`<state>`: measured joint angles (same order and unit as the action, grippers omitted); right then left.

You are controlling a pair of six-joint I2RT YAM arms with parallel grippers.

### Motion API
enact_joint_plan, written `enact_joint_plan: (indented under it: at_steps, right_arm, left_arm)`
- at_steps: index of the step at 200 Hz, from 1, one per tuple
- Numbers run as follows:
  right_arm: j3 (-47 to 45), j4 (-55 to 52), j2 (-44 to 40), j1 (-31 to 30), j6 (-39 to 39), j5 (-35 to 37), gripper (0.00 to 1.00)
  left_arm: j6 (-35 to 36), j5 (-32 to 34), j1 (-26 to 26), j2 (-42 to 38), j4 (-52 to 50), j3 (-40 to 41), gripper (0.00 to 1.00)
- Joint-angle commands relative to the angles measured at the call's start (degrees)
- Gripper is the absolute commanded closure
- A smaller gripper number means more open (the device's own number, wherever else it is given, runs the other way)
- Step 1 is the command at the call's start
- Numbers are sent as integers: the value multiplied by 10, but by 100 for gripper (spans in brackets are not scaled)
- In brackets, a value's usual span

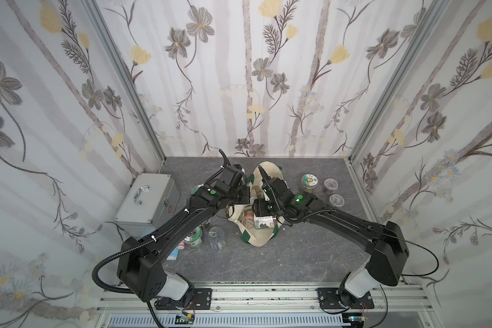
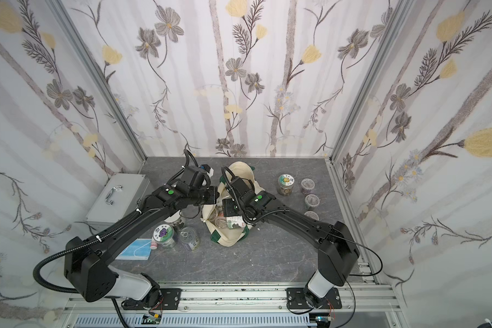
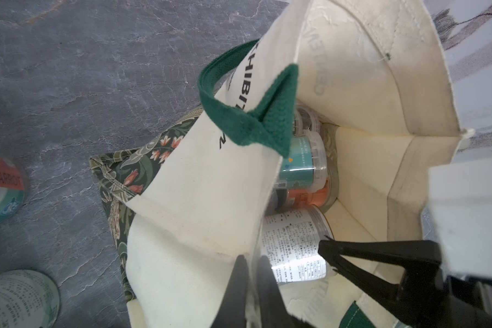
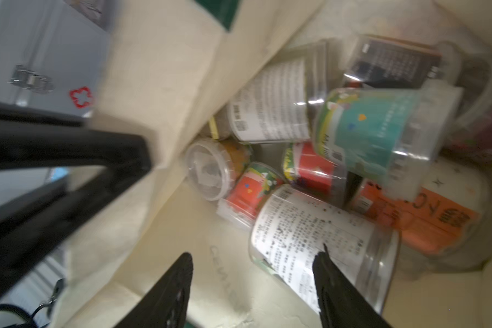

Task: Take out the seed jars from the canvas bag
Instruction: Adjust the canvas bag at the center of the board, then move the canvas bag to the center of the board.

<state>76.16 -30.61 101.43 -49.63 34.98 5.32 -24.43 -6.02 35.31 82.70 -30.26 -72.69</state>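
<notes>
The left tool [image 3: 252, 259] is pinched together on the rim of the canvas bag [image 3: 199, 215]. The right tool [image 4: 254, 252] reaches inside the bag, fingers apart, one tip over a white-labelled jar [image 4: 310, 227]. More seed jars [image 4: 375, 130] lie heaped beside it. Other jars [image 1: 310, 183] stand on the worktop [image 1: 296, 255] on either side of the bag.

The left arm [image 1: 165, 235] and right arm [image 1: 352, 224] are black with pale grey base sleeves [image 1: 176, 284], ribbed black conduit [image 1: 95, 272], white zip ties [image 1: 154, 239] and a green wrist dot [image 1: 212, 192]
</notes>
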Motion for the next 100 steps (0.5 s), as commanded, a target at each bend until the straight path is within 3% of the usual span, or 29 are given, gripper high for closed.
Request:
enact_joint_plan:
  at_steps: [1,47,100]
  right_arm:
    - [-15,-44,3,6,49,78,29]
    - [-65,-33,-28,39,82,95,18]
    - [-117,25,-68,84,104,26,4]
  left_arm:
    - [-8,-1,0,-6,-8,6,97]
    - [-22,-24,3,-13,-6,10,97]
    - [-53,-32,30,-29,10,35,97]
